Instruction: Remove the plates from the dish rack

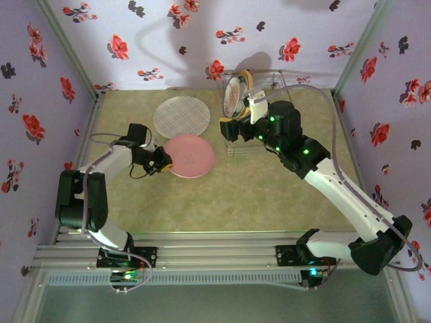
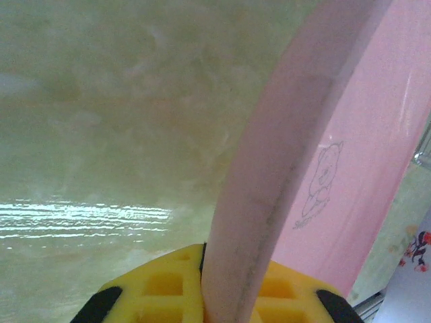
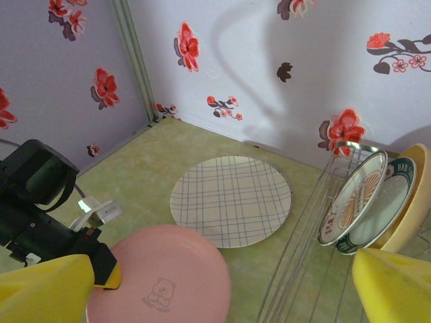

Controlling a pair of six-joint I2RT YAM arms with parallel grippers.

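Now you're setting down the pink plate [image 1: 192, 155]: your left hand [image 1: 161, 160] pinches its left rim while it is still a little above the table [image 1: 269, 195], just beside the grid plate [image 1: 180, 116]. Next, I judge, comes letting go; your right hand [image 1: 241, 116], spread wide, hovers at the dish rack [image 3: 303, 269], where three plates [image 3: 353, 195] stand

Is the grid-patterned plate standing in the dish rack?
No, the grid-patterned plate lies flat on the table, outside the dish rack.
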